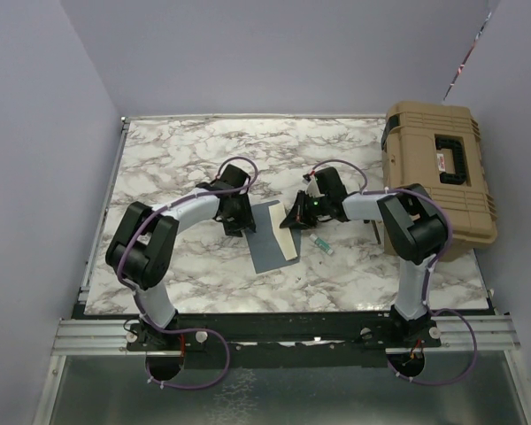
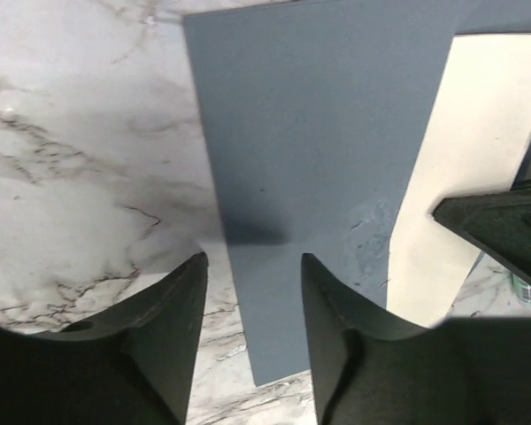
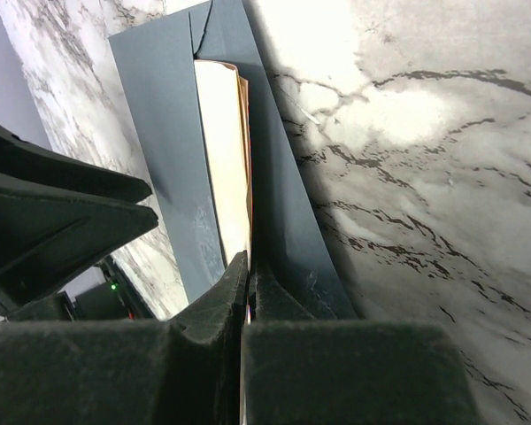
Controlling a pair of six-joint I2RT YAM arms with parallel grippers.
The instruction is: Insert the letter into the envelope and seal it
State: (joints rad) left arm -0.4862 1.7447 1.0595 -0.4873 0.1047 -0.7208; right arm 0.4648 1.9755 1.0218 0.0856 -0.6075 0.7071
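We see 2 arms, left arm (image 1: pixel 150 252) & right arm (image 1: pixel 411 235): pale lavender-grey link shells, chunky black joint housings. Purple cables (image 1: pixel 239 160) run along each w/ white ties, looping by bases at 6 o'clock. Green LED (image 1: pixel 314 202) lit nr right wrist. Left gripper (image 2: pixel 252 258) & right gripper (image 3: pixel 248 266): matte black wedge fingers.

slate-blue envelope (image 1: pixel 265 235), cream letter (image 1: pixel 288 245), marbled table (image 1: pixel 186 150)

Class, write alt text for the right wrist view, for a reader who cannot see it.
The right tool is shut on the near edge of a tan paper letter, which is tucked partly into a flat slate blue-grey paper envelope on a white marble-patterned table. The black left tool shows at the left edge.
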